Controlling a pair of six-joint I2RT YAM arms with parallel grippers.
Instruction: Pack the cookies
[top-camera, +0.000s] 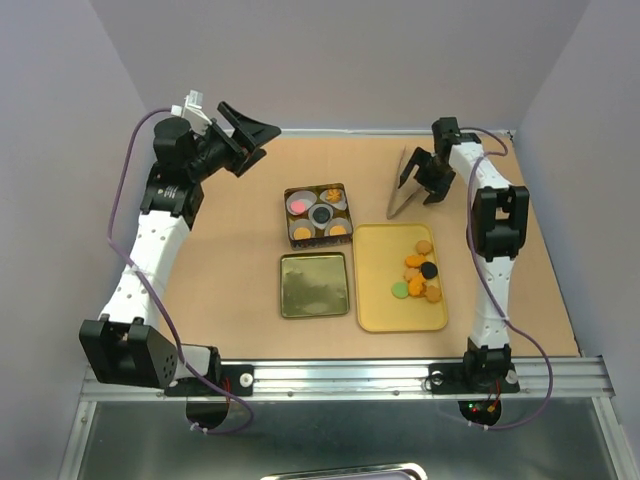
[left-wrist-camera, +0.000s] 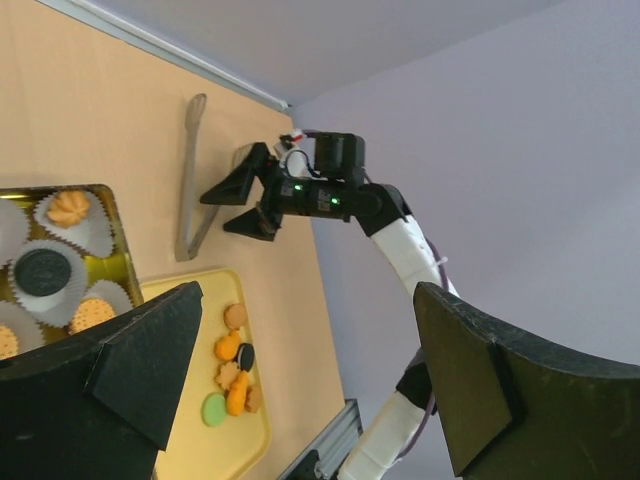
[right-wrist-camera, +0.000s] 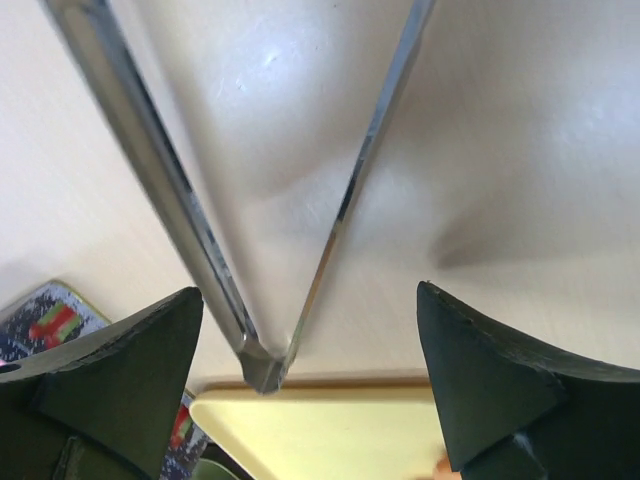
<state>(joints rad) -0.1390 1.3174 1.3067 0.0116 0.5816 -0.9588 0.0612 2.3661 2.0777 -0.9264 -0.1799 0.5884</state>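
L arm reared up at 10 o'clock of the table, elbow bent, wrist cocked so the L gripper (top-camera: 258, 142) points across toward 3 o'clock, well above the board. Jaws spread wide, nothing between them.

R arm stretched long out to 1 o'clock, wrist dipped, R gripper (top-camera: 418, 186) hanging right over the shiny metal tongs (top-camera: 397, 200). Jaws wide apart there too. Wrist cam shows both tong blades lying flat on the table in the gap btwn the fingers, not pinched. No grip on anything.

Small round cookies (top-camera: 420, 272), orange, black and one green, sit bunched on the R half of the pale yellow rectangular tray (top-camera: 385, 310) at 5 o'clock. More are in the dark square tin (top-camera: 316, 187) at centre, in white paper liners (left-wrist-camera: 100, 232): orange ones, a black one mid-tin, a pink one at 10 o'clock of the tin.

Gold square lid (top-camera: 314, 285) lies flat at 6 o'clock of the tin, just beside the tray. Tongs are at 12 o'clock of the tray, hinge end near its far edge.

Surface is a tan board (top-camera: 230, 260) w/ a metal rail (top-camera: 340, 378) along the near edge and plain lilac-grey walls (top-camera: 350, 60) on three sides.
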